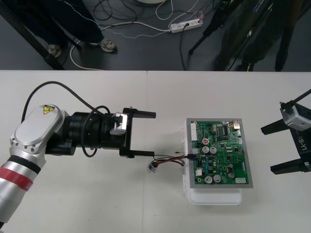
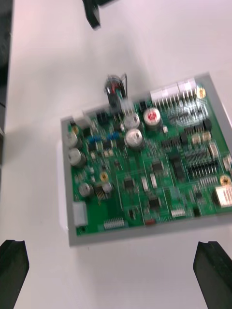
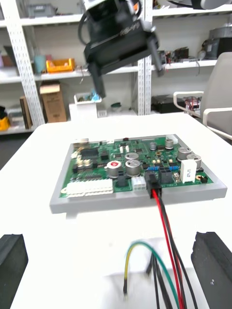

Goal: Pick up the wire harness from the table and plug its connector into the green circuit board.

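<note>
We see the left gripper (image 1: 145, 134) spread wide and empty, just beside the harness (image 1: 170, 160), whose plug (image 3: 152, 184) sits in the green board (image 1: 228, 155); the right gripper (image 1: 284, 148) waits open, well apart.

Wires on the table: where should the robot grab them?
Probably the small black plug, since it is stiff and the wires are floppy. It sits at the green board's edge nearest the left gripper, whose fingers stand open, so come from that side, along the wires. The right gripper hangs open past the board.
</note>
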Robot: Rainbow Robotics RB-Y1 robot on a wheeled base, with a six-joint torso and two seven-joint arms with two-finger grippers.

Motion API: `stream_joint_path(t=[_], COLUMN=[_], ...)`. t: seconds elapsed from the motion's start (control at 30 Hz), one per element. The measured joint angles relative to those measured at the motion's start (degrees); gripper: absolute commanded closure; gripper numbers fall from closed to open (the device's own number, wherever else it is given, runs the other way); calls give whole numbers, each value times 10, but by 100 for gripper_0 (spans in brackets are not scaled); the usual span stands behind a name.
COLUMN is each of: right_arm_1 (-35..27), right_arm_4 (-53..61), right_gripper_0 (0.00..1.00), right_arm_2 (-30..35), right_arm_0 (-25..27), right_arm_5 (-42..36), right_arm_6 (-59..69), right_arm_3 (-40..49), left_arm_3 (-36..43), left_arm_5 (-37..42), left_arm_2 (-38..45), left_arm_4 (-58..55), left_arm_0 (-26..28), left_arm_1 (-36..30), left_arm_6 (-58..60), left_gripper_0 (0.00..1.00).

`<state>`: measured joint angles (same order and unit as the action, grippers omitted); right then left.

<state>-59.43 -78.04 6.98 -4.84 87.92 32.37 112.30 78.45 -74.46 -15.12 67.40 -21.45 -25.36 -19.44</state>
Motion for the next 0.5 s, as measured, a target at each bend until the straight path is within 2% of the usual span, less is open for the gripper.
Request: stream_joint_path(t=[0.27,0.5], right_arm_1=[1,35], right_arm_4=[126,160], right_gripper_0=[0,0], right_arm_2=[11,33], right_arm_0=[0,0], right_arm_5=[-32,-63], right_arm_6=[0,0], right_arm_3=[1,47], left_arm_3=[97,166], left_arm_5=[-1,-26], left_arm_2=[82,170], left_arm_4=[81,140], left_arm_0=[14,16], left_arm_1=[-17,-13], left_arm_6=[37,133], left_gripper_0=[0,0])
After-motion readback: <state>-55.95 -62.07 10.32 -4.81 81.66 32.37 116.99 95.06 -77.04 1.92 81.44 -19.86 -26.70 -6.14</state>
